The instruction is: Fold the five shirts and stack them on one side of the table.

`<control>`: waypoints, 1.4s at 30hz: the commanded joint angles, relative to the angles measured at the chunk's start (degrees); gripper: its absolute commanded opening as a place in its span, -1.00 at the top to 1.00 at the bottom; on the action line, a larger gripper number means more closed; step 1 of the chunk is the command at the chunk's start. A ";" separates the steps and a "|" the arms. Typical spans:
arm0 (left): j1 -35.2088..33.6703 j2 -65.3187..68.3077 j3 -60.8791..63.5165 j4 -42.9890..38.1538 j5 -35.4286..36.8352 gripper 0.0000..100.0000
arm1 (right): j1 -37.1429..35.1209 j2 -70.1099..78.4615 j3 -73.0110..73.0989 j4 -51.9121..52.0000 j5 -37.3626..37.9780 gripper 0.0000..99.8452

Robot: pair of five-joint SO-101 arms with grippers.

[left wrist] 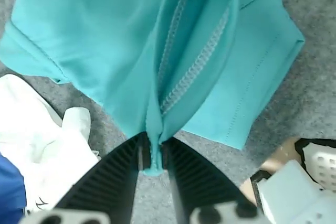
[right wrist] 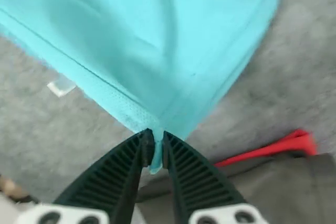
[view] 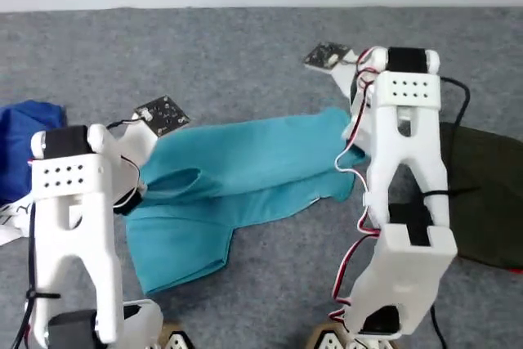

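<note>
A teal shirt is stretched across the grey table between the two arms. My left gripper is shut on a pinched fold of the teal shirt at the shirt's left end. My right gripper is shut on the edge of the teal shirt at its right end. In the high view the left arm stands over the shirt's left part and the right arm over its right end. A lower flap of the shirt lies flat toward the front.
A blue shirt and a white garment lie at the left edge. A dark olive shirt lies at the right, with a red garment under the olive shirt. Bare grey table lies behind.
</note>
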 commanded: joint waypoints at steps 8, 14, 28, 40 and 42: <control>-5.36 -5.27 -0.40 1.41 -4.40 0.97 | -0.75 -5.76 5.27 2.24 0.18 0.98; -5.54 -10.64 0.31 1.49 -6.95 0.95 | -0.75 -6.02 5.45 2.51 0.26 0.90; -9.67 -25.85 0.40 1.49 -6.15 0.53 | -1.27 -16.13 5.45 2.24 0.18 0.55; -14.07 -27.43 -0.04 1.23 7.38 0.97 | -22.64 -8.04 5.19 -0.92 -15.91 0.95; -18.81 -29.19 -0.04 0.70 9.05 0.97 | -26.51 -6.37 5.19 -3.21 -20.75 0.95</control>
